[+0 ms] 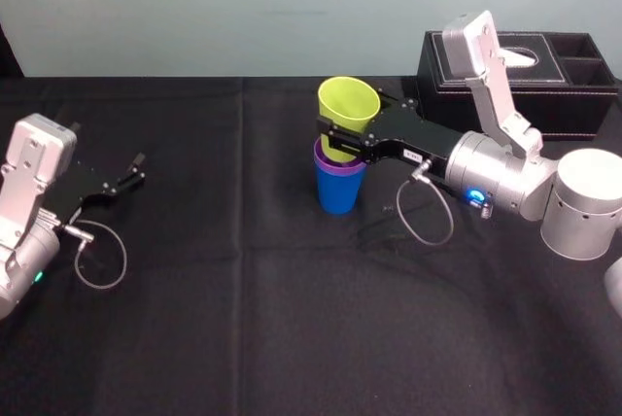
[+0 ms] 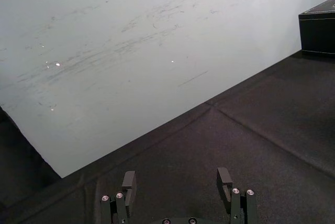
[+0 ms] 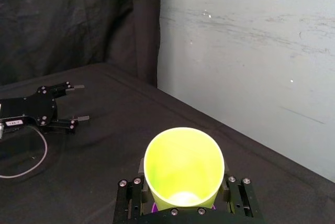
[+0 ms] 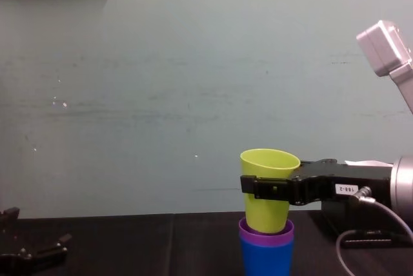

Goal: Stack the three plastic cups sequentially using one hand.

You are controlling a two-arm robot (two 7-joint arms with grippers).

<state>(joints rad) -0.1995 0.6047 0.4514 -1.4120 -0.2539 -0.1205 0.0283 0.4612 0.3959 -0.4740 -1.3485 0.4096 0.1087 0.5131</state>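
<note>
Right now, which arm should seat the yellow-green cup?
Right: the right gripper is shut on the yellow-green cup, partly inside the purple cup in the blue cup; the left gripper sits open, far off.

From the head we look down on the whole worktop [image 1: 292, 319]; from the chest, level across it at the wall [image 4: 161, 95]. Both share the yellow-green cup [image 1: 348, 105]. Our wrist cameras sit close behind the left fingers [image 2: 129, 182] and the right fingers [image 3: 130, 198], facing that wall.
</note>
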